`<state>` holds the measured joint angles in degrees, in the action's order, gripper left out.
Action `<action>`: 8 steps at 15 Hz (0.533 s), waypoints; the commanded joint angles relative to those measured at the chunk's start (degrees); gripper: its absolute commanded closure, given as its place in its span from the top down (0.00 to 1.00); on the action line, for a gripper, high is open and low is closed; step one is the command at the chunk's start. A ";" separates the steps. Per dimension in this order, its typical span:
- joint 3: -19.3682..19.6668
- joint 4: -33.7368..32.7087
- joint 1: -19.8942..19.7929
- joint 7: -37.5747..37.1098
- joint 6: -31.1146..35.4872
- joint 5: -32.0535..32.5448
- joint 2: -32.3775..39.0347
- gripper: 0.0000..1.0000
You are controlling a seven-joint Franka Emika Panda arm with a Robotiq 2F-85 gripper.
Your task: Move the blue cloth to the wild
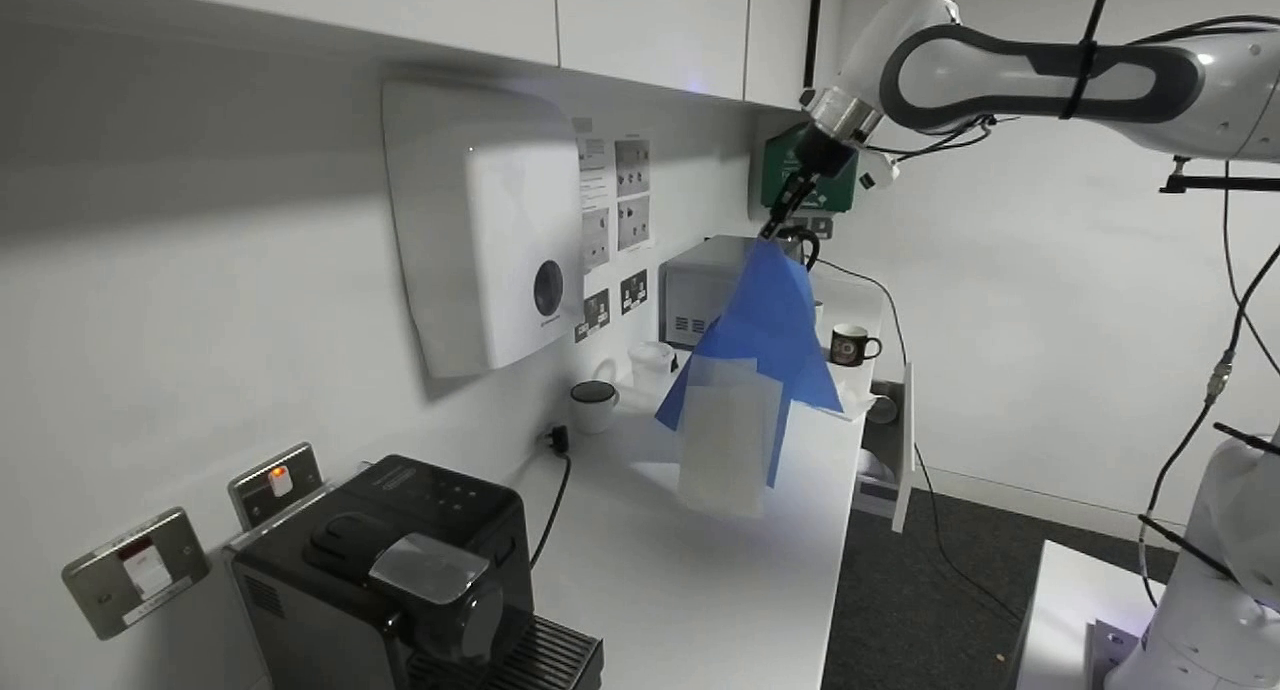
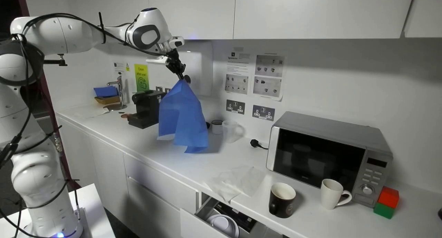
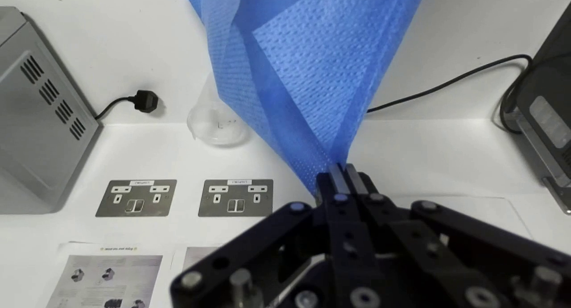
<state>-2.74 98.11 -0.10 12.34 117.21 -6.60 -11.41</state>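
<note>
The blue cloth hangs down from my gripper above the white counter. In an exterior view the cloth falls in folds from the fingertips of my gripper. In the wrist view the cloth runs up from my gripper's fingertips, which are shut on its gathered corner. A pale, thin sheet shows in front of the cloth's lower part; I cannot tell whether it touches the cloth.
A black coffee machine, a clear jug and a microwave stand on the counter. A white crinkled sheet lies near an open drawer. A black mug and white mug stand there. Cabinets overhang.
</note>
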 commanded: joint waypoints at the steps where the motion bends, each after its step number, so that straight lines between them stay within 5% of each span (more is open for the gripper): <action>1: 0.20 0.50 1.22 -1.62 -0.28 2.17 4.69 0.00; 5: 0.31 0.23 1.46 -1.81 -0.95 2.80 9.53 0.00; 8: 0.66 2.92 1.14 -1.30 1.29 1.86 6.55 0.00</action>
<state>-2.69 99.27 0.89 12.16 117.28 -5.19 -1.40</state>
